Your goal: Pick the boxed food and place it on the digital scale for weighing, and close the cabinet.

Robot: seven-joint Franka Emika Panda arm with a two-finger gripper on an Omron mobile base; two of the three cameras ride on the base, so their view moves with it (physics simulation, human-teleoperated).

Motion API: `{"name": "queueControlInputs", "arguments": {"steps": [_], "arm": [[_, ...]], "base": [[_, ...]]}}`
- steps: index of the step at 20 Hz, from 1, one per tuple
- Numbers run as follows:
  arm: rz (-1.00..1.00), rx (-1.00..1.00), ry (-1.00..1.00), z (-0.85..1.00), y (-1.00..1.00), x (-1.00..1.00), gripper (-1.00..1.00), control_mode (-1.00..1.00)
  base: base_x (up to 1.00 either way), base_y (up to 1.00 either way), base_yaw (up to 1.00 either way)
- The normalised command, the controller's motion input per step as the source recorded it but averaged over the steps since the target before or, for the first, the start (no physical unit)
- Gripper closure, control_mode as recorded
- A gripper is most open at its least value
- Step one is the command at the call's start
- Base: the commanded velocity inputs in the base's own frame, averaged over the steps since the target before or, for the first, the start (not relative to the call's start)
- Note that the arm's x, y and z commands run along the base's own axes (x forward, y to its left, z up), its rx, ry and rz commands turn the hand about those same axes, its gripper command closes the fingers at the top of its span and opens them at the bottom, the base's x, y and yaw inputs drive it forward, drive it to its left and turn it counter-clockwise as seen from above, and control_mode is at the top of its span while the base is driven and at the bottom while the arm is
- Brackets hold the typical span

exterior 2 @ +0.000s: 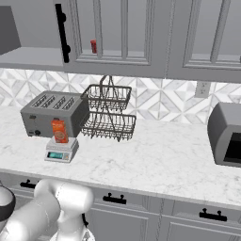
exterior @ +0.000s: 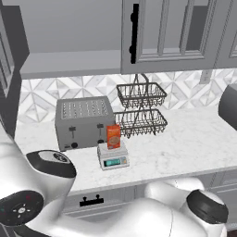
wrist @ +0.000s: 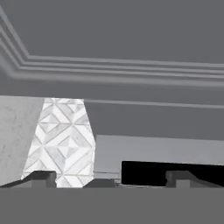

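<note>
The orange-red boxed food (exterior: 113,136) (exterior 2: 60,131) stands upright on the small digital scale (exterior: 113,158) (exterior 2: 61,151), in front of the toaster. Above the counter, the cabinet (exterior: 172,35) (exterior 2: 123,33) has its left section uncovered, with a bare shelf (exterior: 69,63) showing. A swung-out door (exterior: 4,69) stands at the far left edge. In the hand view my gripper (wrist: 111,179) is open, with its fingertips (wrist: 43,178) wide apart and nothing between them. It sits close to a grey panelled door face (wrist: 131,48), with backsplash tiles (wrist: 61,140) beyond.
A grey toaster (exterior: 83,121) (exterior 2: 52,113) stands behind the scale, and a two-tier wire basket (exterior: 140,109) (exterior 2: 109,112) is to its right. A short red can (exterior 2: 93,46) shows behind the cabinet glass. A dark appliance (exterior 2: 227,134) sits at the counter's right end.
</note>
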Motion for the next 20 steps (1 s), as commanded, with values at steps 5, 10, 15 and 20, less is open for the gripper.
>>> {"name": "queueControlInputs", "arguments": {"steps": [5, 10, 15, 20], "arm": [[-0.16, 0.08, 0.0, 0.03, -0.99, 0.76, -1.0, -1.0], [-0.15, 0.08, 0.0, 0.0, -1.0, 0.94, -1.0, -1.0], [-0.15, 0.1, 0.0, 0.0, -1.0, 1.0, -1.0, -1.0], [-0.14, 0.12, 0.02, 0.0, -1.0, 1.0, -1.0, -1.0]], "base": [[0.0, 0.0, 0.0], [0.0, 0.0, 0.0], [0.0, 0.0, 0.0], [0.0, 0.0, 0.0]]}}
